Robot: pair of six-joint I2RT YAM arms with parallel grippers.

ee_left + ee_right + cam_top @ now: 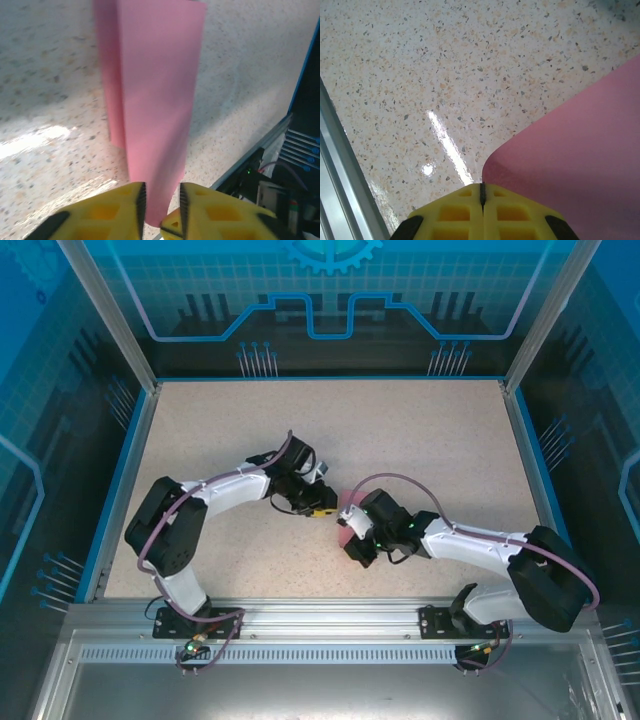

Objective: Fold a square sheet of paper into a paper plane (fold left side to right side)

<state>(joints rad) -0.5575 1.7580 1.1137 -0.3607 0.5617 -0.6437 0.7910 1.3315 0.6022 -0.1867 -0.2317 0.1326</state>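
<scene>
The square sheet of paper (352,508) is salmon pink and lies between the two grippers at mid-table. It is lifted and doubled over, with two layers (160,100) side by side in the left wrist view. My left gripper (160,200) (322,508) is open, and the sheet's lower end hangs just beyond the tips of its yellow fingers (117,210). My right gripper (482,186) (350,535) is shut, and a curved edge of the sheet (570,150) runs into the seam of its jaws. A paper plane is out of view.
The speckled beige tabletop (330,430) spreads wide behind both arms. A metal rail (340,190) runs along the near edge, close to the right gripper. Blue-edged frame walls (128,440) bound the sides. Part of the right arm (270,190) sits near the left gripper.
</scene>
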